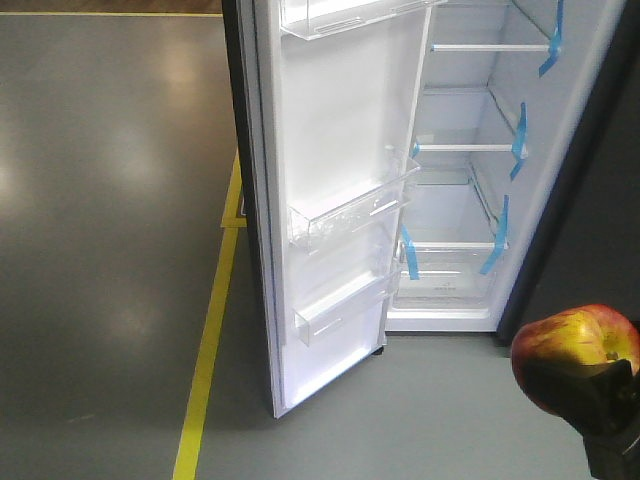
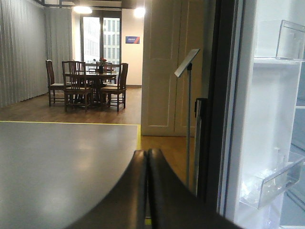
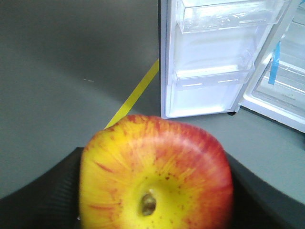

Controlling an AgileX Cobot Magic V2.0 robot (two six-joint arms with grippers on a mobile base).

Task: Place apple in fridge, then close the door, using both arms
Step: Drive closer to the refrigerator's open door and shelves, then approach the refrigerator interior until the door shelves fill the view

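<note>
Right hand [image 1: 585, 392] grasping apple [image 1: 568, 340] between its fingers, apart from open fridge [image 1: 450, 215], left hand [image 2: 147, 164] pinched closed, empty.

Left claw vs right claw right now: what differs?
The black pointed left claw is shut and empty; the black right claw is shut on the round red-and-yellow apple. The left claw points past the outer side of the open white-lined fridge door; the right claw faces its inner side. Both are black.
</note>
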